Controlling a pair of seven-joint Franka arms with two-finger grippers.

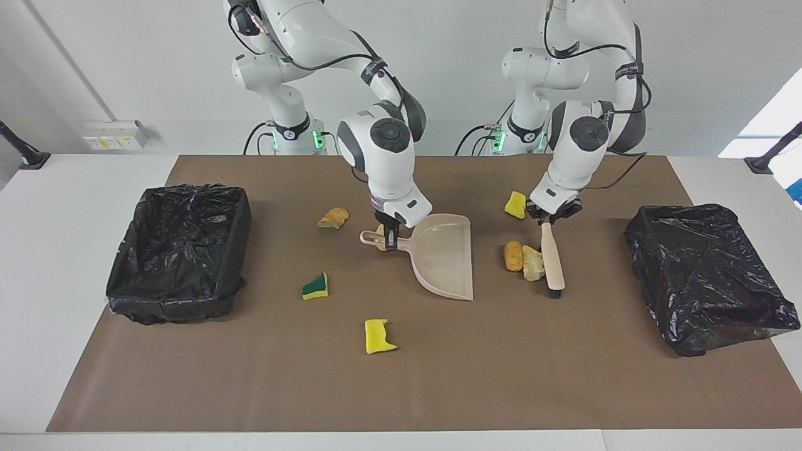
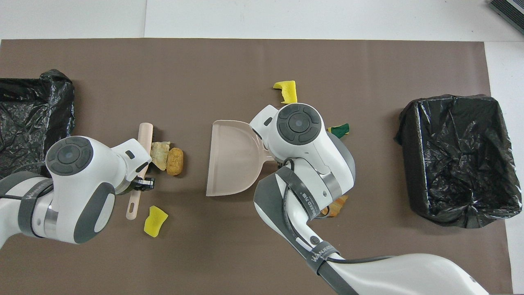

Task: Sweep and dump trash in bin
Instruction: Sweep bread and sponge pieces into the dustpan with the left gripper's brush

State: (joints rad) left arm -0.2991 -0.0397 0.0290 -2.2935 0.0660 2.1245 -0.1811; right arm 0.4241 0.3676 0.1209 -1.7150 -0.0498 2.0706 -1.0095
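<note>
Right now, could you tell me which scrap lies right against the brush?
The pale tan bread-like chunk, wedged between the beige black-bristled brush and the orange-brown chunk.

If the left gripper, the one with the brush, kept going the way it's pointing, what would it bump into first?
It points almost straight down. The left gripper is shut on the brush handle, so it would most likely press that handle onto the brown mat.

beige dustpan [image 1: 443, 258], beige brush [image 1: 552, 257] w/ black bristles, yellow sponge bits [image 1: 378, 336], brown mat [image 1: 501, 376], black bin liners [image 1: 178, 250]
</note>
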